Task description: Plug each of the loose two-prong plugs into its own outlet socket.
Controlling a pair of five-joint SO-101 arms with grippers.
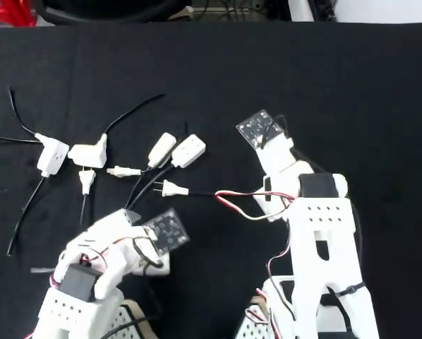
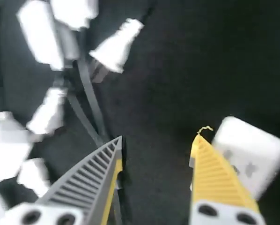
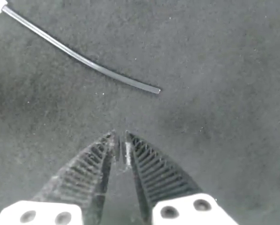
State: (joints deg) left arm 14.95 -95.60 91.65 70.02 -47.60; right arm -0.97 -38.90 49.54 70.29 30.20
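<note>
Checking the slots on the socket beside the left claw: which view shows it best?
The left wrist view: the socket sits beside the open left claw, slots visible. The high view gives a white corner under the arm. The right wrist view faces a cable.

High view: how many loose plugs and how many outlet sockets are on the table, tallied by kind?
Two-prong plugs: 3
Outlet sockets: 5, one partly hidden beneath the left arm
Total: 8
</note>
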